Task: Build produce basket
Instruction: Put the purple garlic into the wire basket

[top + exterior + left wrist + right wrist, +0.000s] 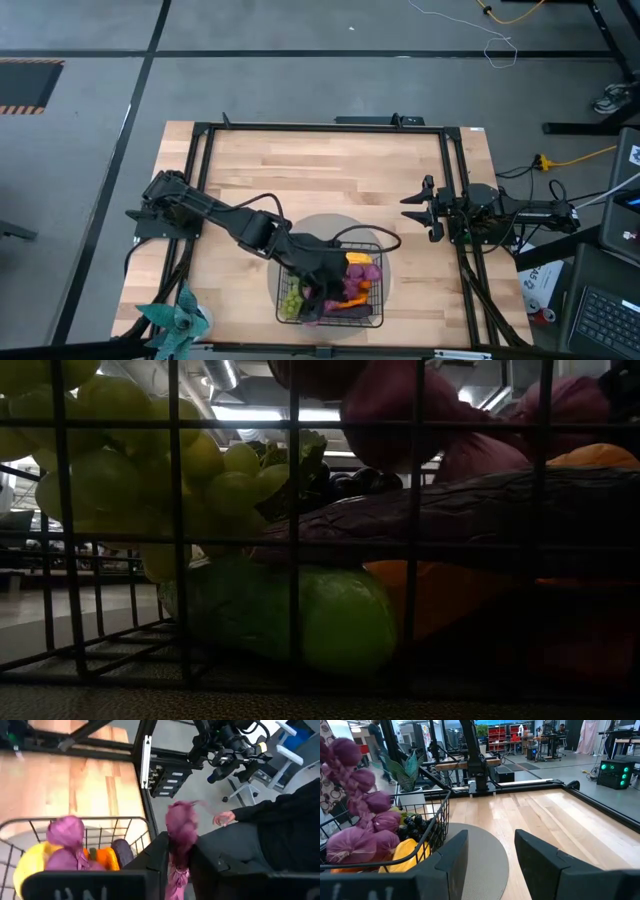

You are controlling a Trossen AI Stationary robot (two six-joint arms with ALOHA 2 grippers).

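While the right gripper (428,208) waits near the right edge of the table (330,165) with its fingers apart and nothing between them, the left gripper (322,292) is held high above the basket (372,318). A purple onion (181,827) sits between its fingers (155,857); I cannot tell if they squeeze it or have let go. The basket stands on a round grey mat (485,851) near the front edge of the table. Inside it lie green grapes (130,470), a cucumber (300,615), a dark eggplant (470,510), more purple onions (365,827) and something yellow (407,851). A teal plant (178,322) stands by the front left corner.
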